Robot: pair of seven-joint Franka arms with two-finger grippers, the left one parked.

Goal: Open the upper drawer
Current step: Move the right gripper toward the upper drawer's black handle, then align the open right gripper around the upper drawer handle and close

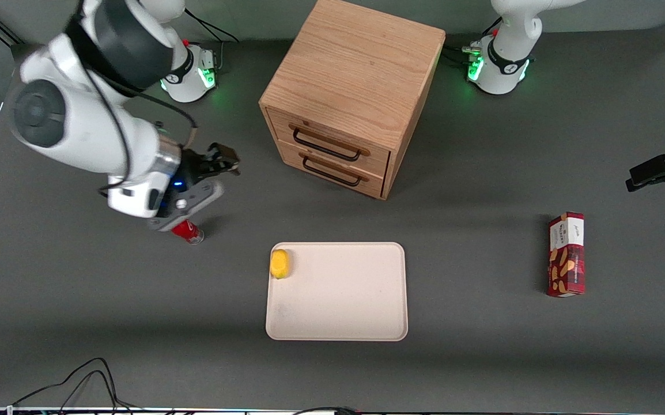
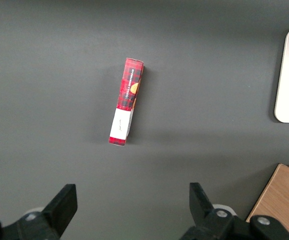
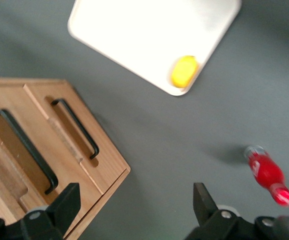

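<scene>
A wooden cabinet (image 1: 355,86) stands on the dark grey bench (image 1: 79,317), set at an angle so that its front faces the camera and turns partly toward the working arm's end. The upper drawer (image 1: 332,141) lies directly above the lower drawer (image 1: 332,170); both fronts sit flush with the cabinet, and each carries a thin black wire handle, the upper handle (image 1: 327,145) and the lower handle (image 1: 331,172), mounted over a shallow recess in the wood. The gripper (image 1: 220,161) hangs above the bench beside the cabinet, toward the working arm's end, apart from both drawers and touching nothing. In the wrist view its two fingers (image 3: 64,205) stand well apart, so the jaws are wide open and empty, with bare bench showing between them. The same view shows the cabinet front (image 3: 44,150) obliquely, with both black handles visible. A red bottle (image 1: 188,231) stands upright on the bench, partly under the wrist of the working arm and nearer the camera than the gripper. A cream tray (image 1: 338,300) rests on the bench in front of the cabinet, well apart from it and nearer the camera. A yellow fruit (image 1: 279,263) sits in the tray at the corner closest to the bottle. A red box (image 1: 566,254) lies toward the parked arm's end of the bench, well apart from the tray.
</scene>
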